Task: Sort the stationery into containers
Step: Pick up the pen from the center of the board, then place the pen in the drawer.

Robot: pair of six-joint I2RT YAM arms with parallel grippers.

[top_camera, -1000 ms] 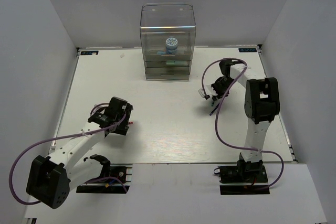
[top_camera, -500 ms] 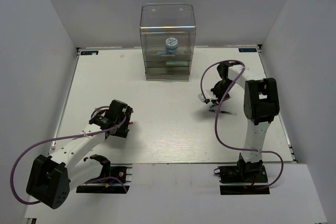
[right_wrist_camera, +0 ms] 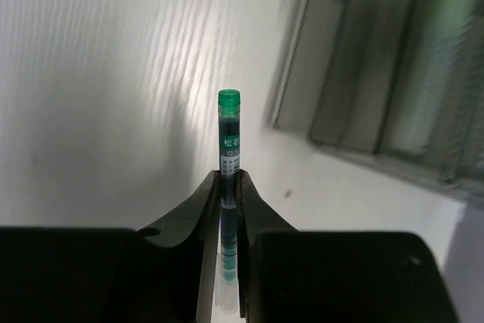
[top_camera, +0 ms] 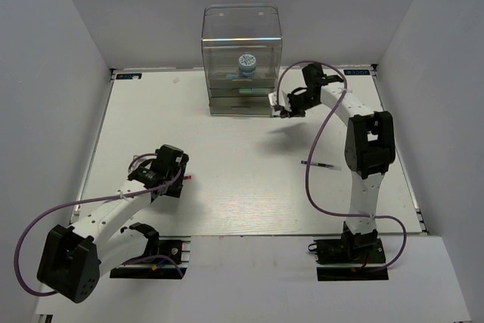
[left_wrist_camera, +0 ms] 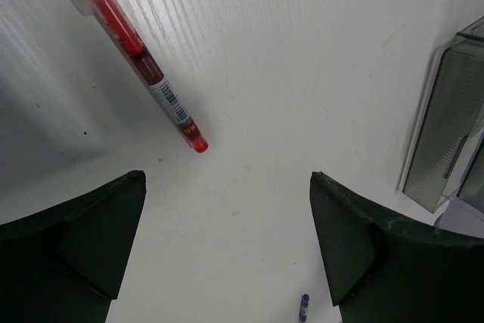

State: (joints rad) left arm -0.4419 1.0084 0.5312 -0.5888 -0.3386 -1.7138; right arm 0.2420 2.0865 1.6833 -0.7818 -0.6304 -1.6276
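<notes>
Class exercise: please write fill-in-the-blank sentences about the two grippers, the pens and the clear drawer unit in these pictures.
The right gripper is shut on a thin pen whose cap is ____.
The left gripper stands ____ beside the red pen.
The patterned tub sits ____ the clear drawer unit.
The dark pen lies on the table, on the robot's ____ side.
Missing words: green; open; inside; right.
</notes>
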